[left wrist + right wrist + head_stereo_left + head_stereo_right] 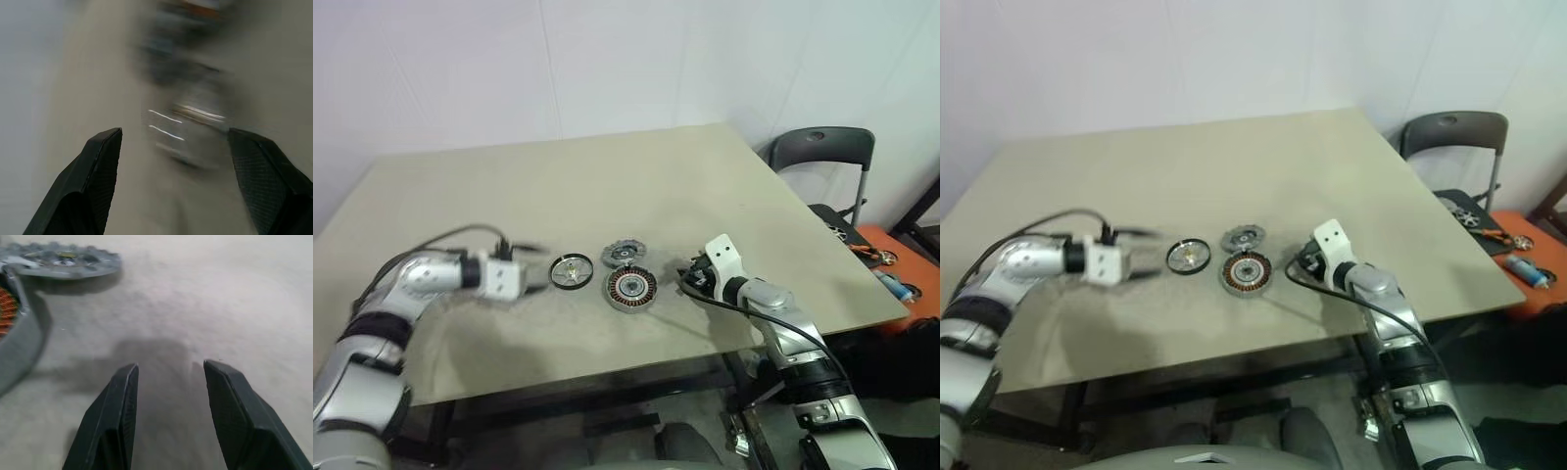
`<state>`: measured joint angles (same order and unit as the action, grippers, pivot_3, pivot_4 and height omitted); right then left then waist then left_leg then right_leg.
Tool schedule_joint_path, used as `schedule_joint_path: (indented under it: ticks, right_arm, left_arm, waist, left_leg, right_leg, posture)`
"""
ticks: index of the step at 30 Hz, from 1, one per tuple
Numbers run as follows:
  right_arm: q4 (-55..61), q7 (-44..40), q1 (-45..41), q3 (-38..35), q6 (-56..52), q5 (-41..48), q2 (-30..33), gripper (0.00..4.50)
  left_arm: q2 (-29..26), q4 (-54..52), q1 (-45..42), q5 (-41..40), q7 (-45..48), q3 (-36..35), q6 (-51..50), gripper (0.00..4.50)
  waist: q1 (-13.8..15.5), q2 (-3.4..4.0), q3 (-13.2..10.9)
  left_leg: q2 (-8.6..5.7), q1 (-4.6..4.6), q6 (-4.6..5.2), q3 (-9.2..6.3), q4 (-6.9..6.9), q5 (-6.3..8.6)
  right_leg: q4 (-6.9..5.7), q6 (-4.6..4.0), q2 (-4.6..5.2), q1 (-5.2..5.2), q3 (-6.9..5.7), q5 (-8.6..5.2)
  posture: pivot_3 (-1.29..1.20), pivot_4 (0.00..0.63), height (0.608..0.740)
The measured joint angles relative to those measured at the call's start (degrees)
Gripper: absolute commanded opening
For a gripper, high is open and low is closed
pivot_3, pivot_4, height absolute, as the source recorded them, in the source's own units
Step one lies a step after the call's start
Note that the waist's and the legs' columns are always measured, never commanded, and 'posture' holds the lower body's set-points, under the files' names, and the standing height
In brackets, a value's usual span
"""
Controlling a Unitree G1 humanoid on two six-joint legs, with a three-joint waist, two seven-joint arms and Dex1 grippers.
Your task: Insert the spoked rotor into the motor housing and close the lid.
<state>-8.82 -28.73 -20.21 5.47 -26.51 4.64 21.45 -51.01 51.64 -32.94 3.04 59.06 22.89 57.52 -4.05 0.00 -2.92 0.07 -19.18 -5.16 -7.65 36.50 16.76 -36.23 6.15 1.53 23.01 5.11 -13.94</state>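
We find no text, label, brand, number or sign that we can read on anything here, neither on the parts on the beige table nor on the things beside it.

Left wrist view: everything past the left hand (pixel 173 186) is smeared by motion; a grey round shape with bright streaks at centre cannot be identified. Right wrist view: the motor housing (pixel 14 345) is cut off by the left edge, only part of its wall and orange windings showing. Head views: the left hand's fingertips (pixel 540 277) are blurred. The items on the orange surface (pixel 891 269), right edge, are too small to identify.
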Motion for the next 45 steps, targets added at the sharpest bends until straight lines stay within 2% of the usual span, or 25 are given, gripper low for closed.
schedule_joint_path:
  ticks: [2,6,11,15,17,19,23,27,32,37,41,45]
  right_arm:
    - [1.47,-0.9,-0.15,-0.12,-2.0,1.29,-1.01,2.25]
    - [11.22,-5.41,-5.43,0.4,-12.7,11.08,-6.86,2.25]
    - [18.96,-13.06,-14.05,1.95,-22.68,19.57,-4.75,2.25]
    - [11.47,-14.02,-16.76,7.63,-24.43,17.98,-5.88,2.25]
    - [6.54,-12.94,-18.02,11.46,-24.33,15.48,-7.95,2.25]
    - [3.06,-11.98,-19.45,16.35,-21.28,11.07,-8.21,2.25]
    - [-4.06,-8.69,-22.13,23.27,-11.59,0.92,-9.2,2.25]
    - [-5.55,-9.15,-22.93,28.16,-3.08,-5.18,-10.61,2.25]
    - [-9.73,-10.81,-24.0,31.53,2.04,-8.75,-14.47,2.25]
    - [-20.18,-10.58,-30.52,28.94,6.92,-9.62,-18.63,2.25]
    - [-30.02,-7.71,-35.95,23.27,9.27,-9.33,-22.5,2.25]
    - [-37.69,-5.38,-37.83,18.23,9.33,-8.31,-25.17,2.25]
  left_arm:
    - [-0.69,0.51,0.31,-0.05,1.52,-0.97,-0.07,3.61]
    - [1.01,2.54,-3.18,-0.59,-1.56,-5.83,-2.01,3.61]
    - [6.01,1.45,-4.48,-2.67,-8.5,-11.9,-5.11,3.61]
    - [11.46,-7.29,-1.18,-11.64,-9.76,-17.49,-23.72,3.61]
    - [13.64,-14.55,-0.12,-17.43,-11.72,-20.58,-38.18,3.61]
    - [13.77,-20.4,0.34,-20.02,-13.25,-22.47,-48.56,3.61]
    - [14.01,-23.52,1.35,-20.25,-17.47,-24.39,-59.8,3.61]
    - [14.69,-23.52,2.3,-18.14,-21.09,-24.53,-63.48,3.61]
    - [17.26,-25.45,4.76,-17.33,-23.3,-24.9,-65.46,3.61]
    - [18.0,-27.81,5.54,-16.11,-25.48,-25.42,-65.73,3.61]
    - [19.18,-29.29,6.32,-15.46,-26.75,-25.63,-65.66,3.61]
    - [19.52,-30.07,7.8,-15.02,-27.46,-26.12,-65.67,3.61]
  waist:
    - [0.3,-0.02,0.01]
    - [0.25,0.0,0.0]
    - [0.9,-0.21,0.14]
    - [0.69,-0.21,0.14]
    - [0.14,-0.22,0.14]
    - [-0.16,-0.22,0.14]
    - [-0.51,-0.21,0.13]
    - [-0.26,-0.22,0.14]
    - [0.09,-0.24,0.15]
    - [-0.07,-0.24,0.15]
    - [-0.13,-0.24,0.15]
    - [-0.12,-0.24,0.14]
  left_leg:
    - [0.0,-0.05,0.0,-0.04,0.13,0.0]
    - [0.0,-0.12,0.0,-0.13,0.56,0.0]
    - [-0.04,0.03,0.03,-0.22,0.55,0.02]
    - [-0.03,-0.05,0.03,-0.27,0.55,0.02]
    - [-0.03,-0.17,0.03,-0.3,0.58,0.02]
    - [-0.04,-0.16,0.03,-0.28,0.56,0.02]
    - [-0.04,-0.13,0.03,-0.28,0.52,0.02]
    - [-0.04,-0.17,0.02,-0.29,0.51,0.02]
    - [-0.04,-0.2,0.01,-0.3,0.52,0.01]
    - [-0.05,-0.14,-0.01,-0.31,0.49,0.0]
    - [-0.05,-0.15,-0.01,-0.32,0.44,0.0]
    - [-0.05,-0.17,-0.01,-0.32,0.39,0.0]
  right_leg:
    - [-0.04,0.02,0.0,-0.02,-0.03,0.0]
    - [-0.27,0.22,-0.03,-0.07,-0.04,-0.11]
    - [-0.1,0.23,-0.03,-0.33,-0.05,-0.11]
    - [-0.22,0.16,-0.03,-0.21,-0.09,-0.06]
    - [-0.32,0.1,-0.04,-0.05,-0.09,-0.02]
    - [-0.32,0.06,-0.04,-0.02,-0.08,0.0]
    - [-0.33,0.06,-0.06,0.02,-0.07,0.0]
    - [-0.3,0.06,-0.06,0.04,-0.08,0.0]
    - [-0.29,0.04,-0.04,0.03,-0.1,0.01]
    - [-0.32,0.02,-0.05,0.03,-0.11,0.02]
    - [-0.3,0.01,-0.04,0.05,-0.11,0.02]
    - [-0.25,0.0,-0.03,0.06,-0.1,0.02]
  posture:
    - [0.0,0.0,0.74]
    - [0.0,0.0,0.74]
    - [0.0,0.0,0.74]
    - [0.0,0.0,0.74]
    - [0.0,0.0,0.74]
    - [0.0,0.0,0.74]
    - [0.0,0.0,0.74]
    - [0.0,0.0,0.74]
    - [0.0,0.0,0.74]
    - [0.0,0.0,0.74]
    - [0.0,0.0,0.74]
    - [0.0,0.0,0.74]
